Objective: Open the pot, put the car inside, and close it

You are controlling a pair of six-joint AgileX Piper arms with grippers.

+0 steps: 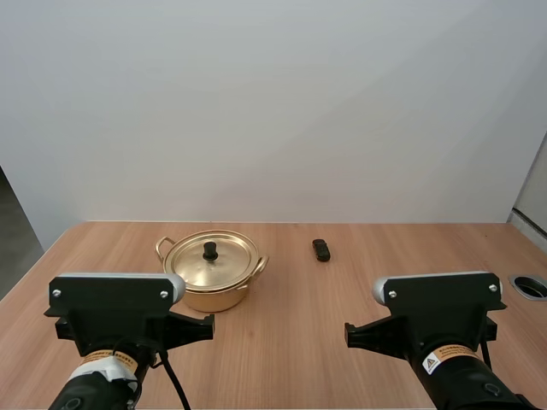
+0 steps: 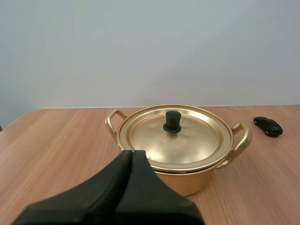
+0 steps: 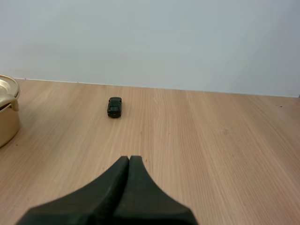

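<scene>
The pot (image 1: 214,297) sits on the table (image 1: 291,350) with its lid (image 1: 224,266) on and the black knob (image 1: 209,250) upright at the lid's middle. The car (image 1: 320,250) rests on bare wood at about 3 o'clock from the pot, well apart from it. My left gripper (image 2: 132,153) has its fingers pressed together into one wedge, gripping nothing, and the pot is near at 12 o'clock. My right gripper (image 3: 128,159) is likewise closed up and empty. From it the car is farther off at about 11 o'clock, and the pot's edge is at 10 o'clock.
</scene>
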